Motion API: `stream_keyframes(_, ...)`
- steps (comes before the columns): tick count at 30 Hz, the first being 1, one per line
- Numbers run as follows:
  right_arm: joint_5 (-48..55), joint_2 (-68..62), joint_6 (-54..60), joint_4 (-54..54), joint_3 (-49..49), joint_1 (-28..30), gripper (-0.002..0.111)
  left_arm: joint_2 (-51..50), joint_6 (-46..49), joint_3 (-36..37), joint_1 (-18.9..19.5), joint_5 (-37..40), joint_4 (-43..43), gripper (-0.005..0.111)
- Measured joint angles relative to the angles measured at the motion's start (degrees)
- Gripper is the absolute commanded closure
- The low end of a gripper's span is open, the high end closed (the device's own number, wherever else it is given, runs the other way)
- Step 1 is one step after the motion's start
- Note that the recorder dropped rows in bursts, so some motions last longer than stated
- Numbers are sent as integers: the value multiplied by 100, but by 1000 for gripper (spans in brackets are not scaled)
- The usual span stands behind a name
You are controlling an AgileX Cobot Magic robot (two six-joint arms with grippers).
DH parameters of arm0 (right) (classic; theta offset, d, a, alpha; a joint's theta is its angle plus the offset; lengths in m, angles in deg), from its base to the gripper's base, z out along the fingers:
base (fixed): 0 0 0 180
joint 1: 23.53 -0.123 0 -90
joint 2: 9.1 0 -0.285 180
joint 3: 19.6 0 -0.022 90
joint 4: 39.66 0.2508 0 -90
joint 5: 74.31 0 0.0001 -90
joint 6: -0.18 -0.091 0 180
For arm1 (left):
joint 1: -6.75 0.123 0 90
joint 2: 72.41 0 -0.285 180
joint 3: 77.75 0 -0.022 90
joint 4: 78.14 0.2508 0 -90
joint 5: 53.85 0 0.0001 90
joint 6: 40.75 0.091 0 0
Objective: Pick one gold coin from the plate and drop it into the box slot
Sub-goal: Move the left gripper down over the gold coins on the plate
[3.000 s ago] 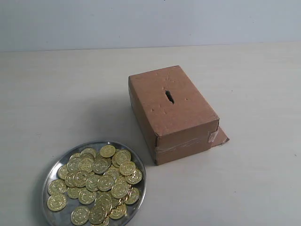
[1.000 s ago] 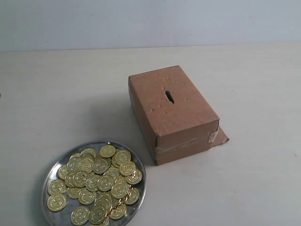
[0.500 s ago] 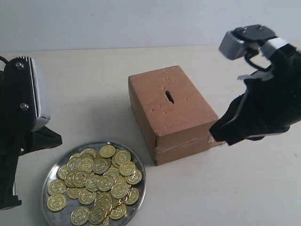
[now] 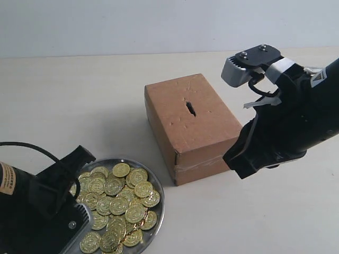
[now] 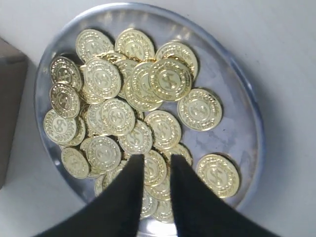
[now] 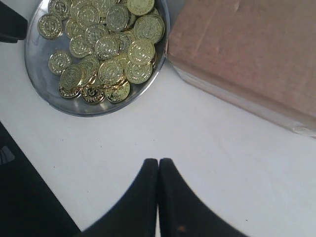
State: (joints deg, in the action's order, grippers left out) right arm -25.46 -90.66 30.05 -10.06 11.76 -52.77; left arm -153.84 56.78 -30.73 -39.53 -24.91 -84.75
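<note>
My left pincer (image 5: 157, 159), narrowly parted and empty, hovers over shiny gold coins (image 5: 170, 79) on the near-left round silver metal plate (image 5: 237, 140). Next, I should lower and pinch one.

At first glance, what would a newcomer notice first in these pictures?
The heap of gold coins shines in the silver plate, lower left in the exterior view. Beside it stands the brown cardboard box, dark slot on top. The left gripper hovers over the coins, slightly open.

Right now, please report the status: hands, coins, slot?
Left hand slightly open above coins in plate. Right hand shut, empty, beside box. Slot unblocked.
</note>
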Motion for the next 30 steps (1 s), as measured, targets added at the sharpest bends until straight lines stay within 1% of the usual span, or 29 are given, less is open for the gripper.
stream_keyframes(2,0,0,0,10,0,0,108,-74,221,0,0,-115,-23,44)
stream_keyframes(3,0,0,0,10,0,0,108,-77,285,0,-11,-127,-33,42)
stream_keyframes(6,0,0,0,10,0,0,108,-77,654,0,-28,-186,-97,47)
stream_keyframes(7,0,0,0,10,0,0,108,-77,927,0,-28,-186,-133,47)
stream_keyframes(9,0,0,0,10,0,0,108,-77,1501,0,-28,-243,-248,47)
stream_keyframes(13,-4,0,0,10,0,0,108,-101,2096,0,-28,-424,-362,47)
stream_keyframes(16,-14,0,0,10,0,0,108,-283,2229,0,-37,-498,-362,47)
stream_keyframes(19,-18,0,0,10,0,0,108,-622,2241,0,-146,-545,-362,47)
stream_keyframes(25,-27,0,0,79,0,0,108,-1195,2263,-148,-495,-579,-362,47)
stream_keyframes(30,-27,0,0,102,0,0,108,-1563,2263,-400,-535,-569,-188,47)
